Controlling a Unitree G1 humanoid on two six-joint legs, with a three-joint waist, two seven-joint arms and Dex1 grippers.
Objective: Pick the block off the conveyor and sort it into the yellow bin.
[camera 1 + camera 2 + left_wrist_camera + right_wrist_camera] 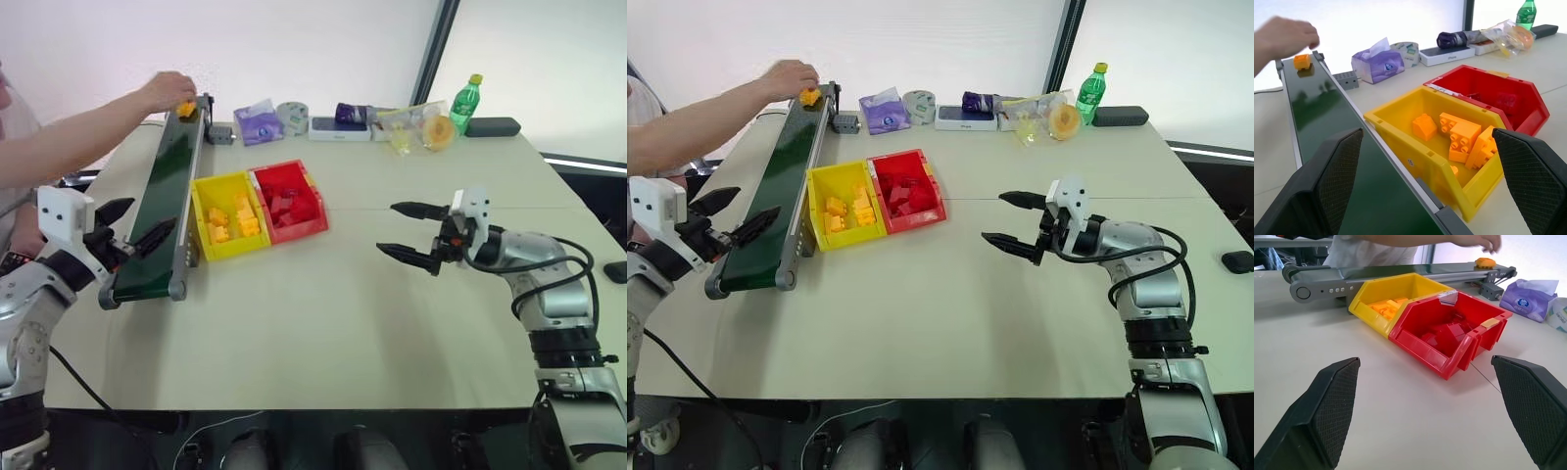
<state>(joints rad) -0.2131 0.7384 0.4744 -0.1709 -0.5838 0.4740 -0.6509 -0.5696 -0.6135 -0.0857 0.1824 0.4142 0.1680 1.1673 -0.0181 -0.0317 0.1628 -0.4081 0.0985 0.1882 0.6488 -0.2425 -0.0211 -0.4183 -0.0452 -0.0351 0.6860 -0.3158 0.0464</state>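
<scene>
Left end effector (132,224) spread wide, empty, hovering level at the near end of the conveyor (167,201), fingers over the belt's near part, touching nothing that can be seen. Right end effector (411,231) also spread wide, empty, level above bare worktop (323,313), pointing toward the bins, well apart from them.

Block (186,109) sits at the far end of the conveyor, on the belt, under a person's hand (167,88); fingers at or just on the block, contact hard to tell. The person's forearm reaches in from the left side.

Yellow bin (201,191) just beside the conveyor's right rail, near its middle, holding several yellow-orange bricks (1462,139). Red bin (315,217) touches the yellow bin's right side, holding red bricks (1447,333).

Worktop is pale beige, mostly bare near the robot. Along the far edge: a small grey box (219,135) by the conveyor's far end, purple tissue pack (259,124), tape roll (292,116), white flat box (339,128) with a dark purple bundle (351,113) on it, clear plastic bag with something orange inside (431,127), green bottle (465,102) with yellow cap, upright, dark case (493,126). Black cable runs along the right arm.

Behind: bright white wall or window with a dark slanted post (434,49).
</scene>
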